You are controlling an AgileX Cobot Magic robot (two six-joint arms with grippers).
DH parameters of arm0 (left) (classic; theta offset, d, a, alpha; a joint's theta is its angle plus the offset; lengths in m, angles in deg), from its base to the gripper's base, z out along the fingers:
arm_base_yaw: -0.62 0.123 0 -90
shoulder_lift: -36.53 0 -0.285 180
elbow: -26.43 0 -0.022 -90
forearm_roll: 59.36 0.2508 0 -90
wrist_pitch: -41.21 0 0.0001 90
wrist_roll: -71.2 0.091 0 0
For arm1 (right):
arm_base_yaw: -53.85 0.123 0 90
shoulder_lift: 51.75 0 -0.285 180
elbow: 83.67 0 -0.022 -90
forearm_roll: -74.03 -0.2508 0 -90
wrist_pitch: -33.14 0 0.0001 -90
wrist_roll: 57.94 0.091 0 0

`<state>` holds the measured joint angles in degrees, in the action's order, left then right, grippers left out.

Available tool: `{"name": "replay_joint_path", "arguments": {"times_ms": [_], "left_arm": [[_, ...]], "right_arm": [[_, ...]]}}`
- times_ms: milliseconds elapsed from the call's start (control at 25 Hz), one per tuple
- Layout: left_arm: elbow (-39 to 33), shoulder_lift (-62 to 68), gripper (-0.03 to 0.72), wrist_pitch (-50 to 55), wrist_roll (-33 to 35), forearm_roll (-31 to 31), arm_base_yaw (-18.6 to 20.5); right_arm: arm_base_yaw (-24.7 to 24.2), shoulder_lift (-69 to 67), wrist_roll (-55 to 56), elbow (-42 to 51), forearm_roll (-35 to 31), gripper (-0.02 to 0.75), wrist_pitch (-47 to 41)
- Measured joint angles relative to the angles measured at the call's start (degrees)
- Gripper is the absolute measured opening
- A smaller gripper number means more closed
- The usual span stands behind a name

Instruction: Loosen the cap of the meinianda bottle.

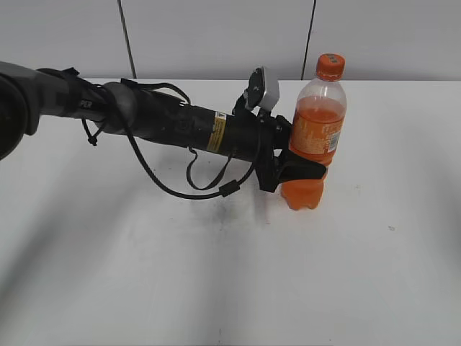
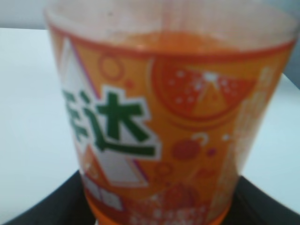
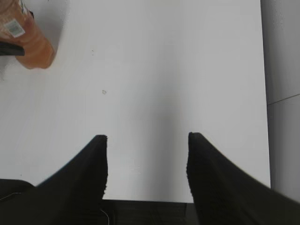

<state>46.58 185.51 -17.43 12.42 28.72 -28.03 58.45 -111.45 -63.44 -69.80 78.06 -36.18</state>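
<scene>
Your left gripper [image 1: 308, 169] clamps the upright meinianda bottle [image 1: 315, 137] low, its cap [image 1: 330, 66] well above; your right gripper [image 3: 146, 159], spread, hangs well apart.

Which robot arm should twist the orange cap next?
Probably the right gripper: it is open and empty, while the left gripper holds the meinianda bottle upright, leaving the cap free.

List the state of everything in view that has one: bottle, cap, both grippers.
meinianda bottle: upright on the table, partly full of orange drink, gripped low on its body.
cap: on the neck, nothing touching it.
left gripper: jaws closed around the bottle's lower part.
right gripper: jaws apart, holding nothing, over bare table away from the bottle.
</scene>
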Motion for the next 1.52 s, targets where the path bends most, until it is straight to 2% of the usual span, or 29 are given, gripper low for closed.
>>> {"name": "replay_joint_path", "arguments": {"times_ms": [200, 440, 600, 840, 960, 1520], "left_arm": [[0.0, 0.0, 0.408, 0.8, -0.1, -0.6, -1.0], [0.0, 0.0, 0.408, 2.4, -0.1, -1.3, -2.6], [0.0, 0.0, 0.408, 2.6, -0.1, -1.4, -2.8], [0.0, 0.0, 0.408, 2.7, -0.1, -1.4, -2.8], [0.0, 0.0, 0.408, 2.7, -0.2, -1.4, -2.8], [0.0, 0.0, 0.408, 2.7, -0.2, -1.4, -2.8]], "right_arm": [[0.0, -15.3, -0.1, -11.8, -2.4, 0.409, -0.1], [0.0, -29.9, -2.9, -20.5, -6.5, 0.409, -0.1], [2.6, -36.0, -3.3, -25.0, -7.2, 0.409, -0.1], [13.3, -42.4, -3.0, -29.0, -7.8, 0.409, -0.2], [16.7, -45.2, -2.0, -31.0, -7.9, 0.409, -0.2], [17.8, -50.2, 1.8, -33.6, -8.2, 0.403, -0.4]]}}
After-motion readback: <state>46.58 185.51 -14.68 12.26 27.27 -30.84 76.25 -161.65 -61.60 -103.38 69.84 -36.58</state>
